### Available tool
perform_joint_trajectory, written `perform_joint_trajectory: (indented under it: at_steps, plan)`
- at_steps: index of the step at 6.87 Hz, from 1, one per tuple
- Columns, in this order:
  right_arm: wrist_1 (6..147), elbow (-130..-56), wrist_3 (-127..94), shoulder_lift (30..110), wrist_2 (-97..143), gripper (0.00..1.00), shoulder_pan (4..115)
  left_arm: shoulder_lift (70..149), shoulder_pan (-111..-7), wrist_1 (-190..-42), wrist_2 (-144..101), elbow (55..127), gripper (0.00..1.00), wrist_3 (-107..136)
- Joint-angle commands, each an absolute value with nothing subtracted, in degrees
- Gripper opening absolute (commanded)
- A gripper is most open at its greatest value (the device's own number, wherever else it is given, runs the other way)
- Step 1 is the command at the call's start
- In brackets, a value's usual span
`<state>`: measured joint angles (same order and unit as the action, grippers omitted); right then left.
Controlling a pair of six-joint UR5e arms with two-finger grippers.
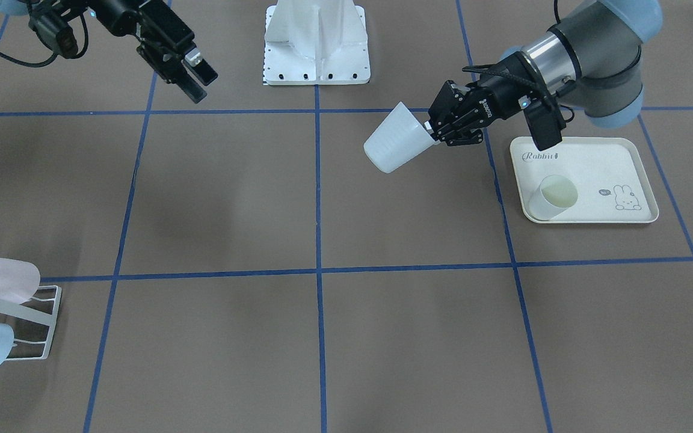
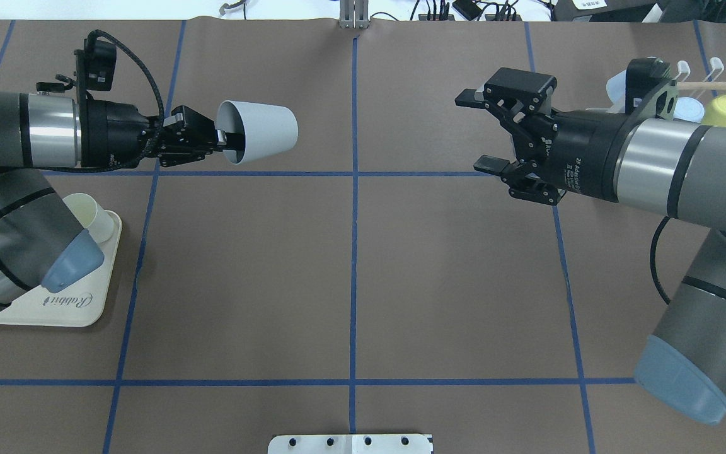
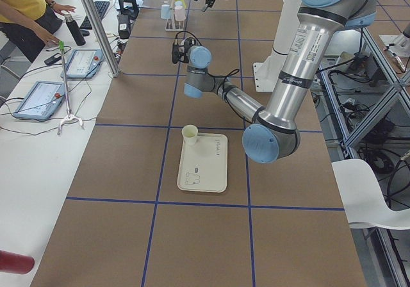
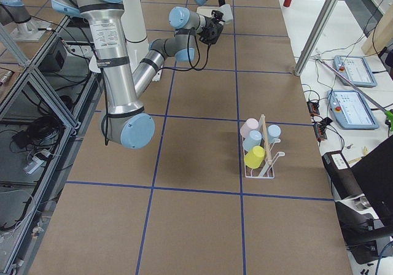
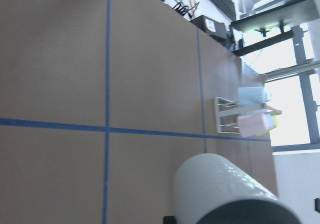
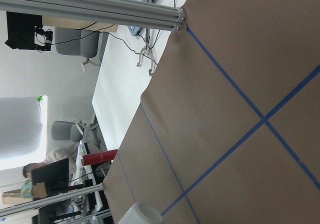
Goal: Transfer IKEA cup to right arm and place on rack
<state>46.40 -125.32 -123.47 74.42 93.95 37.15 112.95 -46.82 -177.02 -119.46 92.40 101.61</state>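
Upper left of the overhead view: left gripper (image 2: 223,142) was clamped on the IKEA cup (image 2: 262,131) rim, cup sideways above the bench (image 2: 451,284). Right gripper (image 2: 473,132) had jaws apart, well apart from it. Risk: the rim-only pinch could slip during handover, and the rack (image 4: 266,141) already looked crowded.

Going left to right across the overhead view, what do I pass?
First the rabbit tray → left pincer → white cup it holds by the rim → open right pincer → rack.
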Motion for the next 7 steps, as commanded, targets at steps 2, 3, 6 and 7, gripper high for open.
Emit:
perform_joint_trajectory:
  at_steps: [2, 3, 6, 7]
  plan:
    - [46.4, -125.2, -129.6, 67.5, 81.2, 1.00, 27.8, 120.3, -42.9, -195.9, -110.2, 85.4, 0.00, 120.3]
    - [46.4, -125.2, -129.6, 67.0, 78.7, 1.00, 25.9, 120.4, -41.2, -199.9, -107.8, 85.4, 0.00, 123.7]
    - [46.3, -125.0, -131.6, 65.2, 74.2, 1.00, 22.9, 120.9, -39.8, -201.3, -107.4, 86.2, 0.00, 126.8]
    - [46.3, -125.0, -131.7, 64.9, 74.0, 1.00, 22.9, 121.2, -39.6, -201.3, -107.4, 86.3, 0.00, 127.9]
